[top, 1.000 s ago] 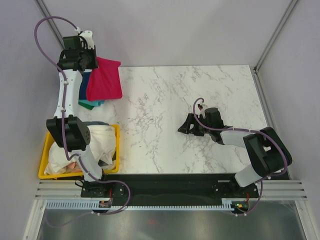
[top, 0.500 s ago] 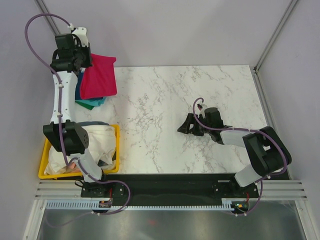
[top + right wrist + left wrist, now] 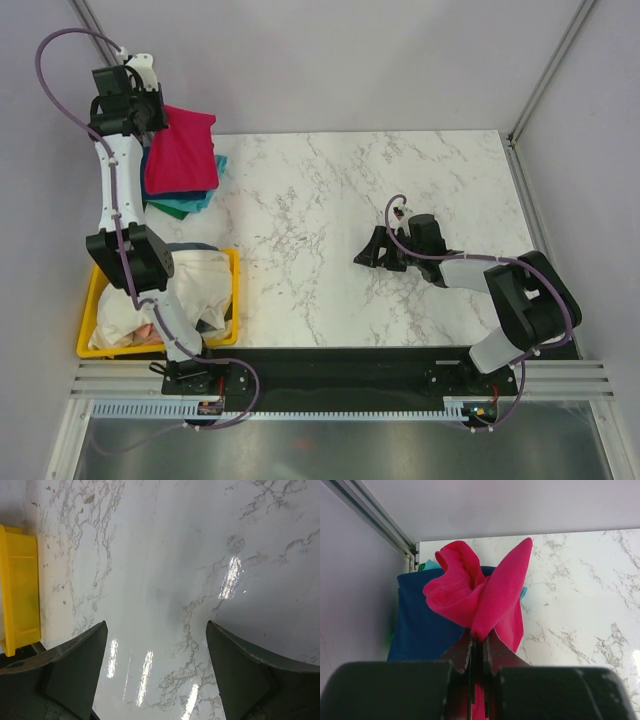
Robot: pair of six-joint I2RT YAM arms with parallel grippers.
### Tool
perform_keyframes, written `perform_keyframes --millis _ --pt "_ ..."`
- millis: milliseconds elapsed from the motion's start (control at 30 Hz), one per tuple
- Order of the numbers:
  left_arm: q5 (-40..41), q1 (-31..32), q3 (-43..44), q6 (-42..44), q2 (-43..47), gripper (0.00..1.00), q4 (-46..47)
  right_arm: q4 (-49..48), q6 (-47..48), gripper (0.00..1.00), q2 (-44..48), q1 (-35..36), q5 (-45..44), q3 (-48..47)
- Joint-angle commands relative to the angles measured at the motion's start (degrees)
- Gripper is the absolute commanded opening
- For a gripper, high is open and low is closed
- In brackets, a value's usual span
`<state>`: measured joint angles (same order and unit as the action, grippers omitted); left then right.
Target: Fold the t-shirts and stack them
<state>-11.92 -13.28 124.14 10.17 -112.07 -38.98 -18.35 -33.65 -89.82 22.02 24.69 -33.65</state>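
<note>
Top view: the left gripper [image 3: 150, 118] lifts the red t-shirt [image 3: 182, 155] above the teal shirt [image 3: 186, 206] at the far-left corner, jaws hidden; left wrist: jaws pinched tight on red cloth, navy shirt [image 3: 420, 625] half covered; right wrist: right gripper [image 3: 156, 627] spread wide, empty, yellow tray [image 3: 20, 580] cut off.

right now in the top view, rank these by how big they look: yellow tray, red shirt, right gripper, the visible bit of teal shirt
1. yellow tray
2. red shirt, held up nearer the camera, so it may look bigger than it is
3. right gripper
4. teal shirt, only a sliver showing under the others
</note>
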Motion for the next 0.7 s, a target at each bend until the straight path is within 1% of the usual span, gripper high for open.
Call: perform_keyframes --millis 0,167,267,333,367,433,467,533,567,600,633,667 --pt "-3.28 -1.57 4.09 2.84 -4.02 0.02 2.33 0.07 0.69 0.88 -1.06 0.04 0.62 -1.07" --pt "-4.16 -3.86 9.89 1.61 -10.88 0.02 2.07 -0.02 0.69 0.88 -1.23 0.04 0.71 -1.16" --pt "-4.25 -5.26 15.33 0.81 -15.45 0.02 2.42 -0.20 0.60 0.88 -1.41 0.04 0.89 -1.24" --pt "-4.42 -6.32 17.89 0.20 -18.35 0.02 4.25 -0.11 0.51 0.88 -1.85 0.04 1.06 -1.42" --pt "-4.34 -6.67 18.07 0.11 -19.14 0.04 5.22 -0.11 0.43 0.88 -1.94 0.04 1.15 -1.59" --pt "-3.81 -7.81 17.98 0.20 -21.50 0.10 8.91 -0.11 0.51 0.88 -2.46 0.04 1.24 -1.94" --pt "-1.98 -8.34 17.90 -0.33 -22.39 0.15 10.23 -0.02 0.51 0.88 -2.55 0.13 1.41 -2.03" --pt "-0.30 -10.18 18.25 -2.70 -24.93 0.30 13.66 -0.02 0.43 0.88 -2.90 0.04 1.42 -2.30" --pt "1.79 -10.88 18.33 -3.75 -25.38 0.40 14.54 0.07 0.43 0.88 -2.99 0.04 1.50 -2.39" --pt "2.77 -11.59 18.60 -5.15 -25.65 0.56 14.72 0.07 0.43 0.88 -3.17 0.04 1.59 -2.47" --pt "3.57 -11.94 18.77 -5.95 -25.83 0.62 14.64 -0.02 0.34 0.88 -3.17 0.04 1.59 -2.74" --pt "3.57 -12.21 18.51 -6.56 -25.39 0.73 14.55 -0.19 0.34 0.88 -3.52 0.04 1.68 -2.82"
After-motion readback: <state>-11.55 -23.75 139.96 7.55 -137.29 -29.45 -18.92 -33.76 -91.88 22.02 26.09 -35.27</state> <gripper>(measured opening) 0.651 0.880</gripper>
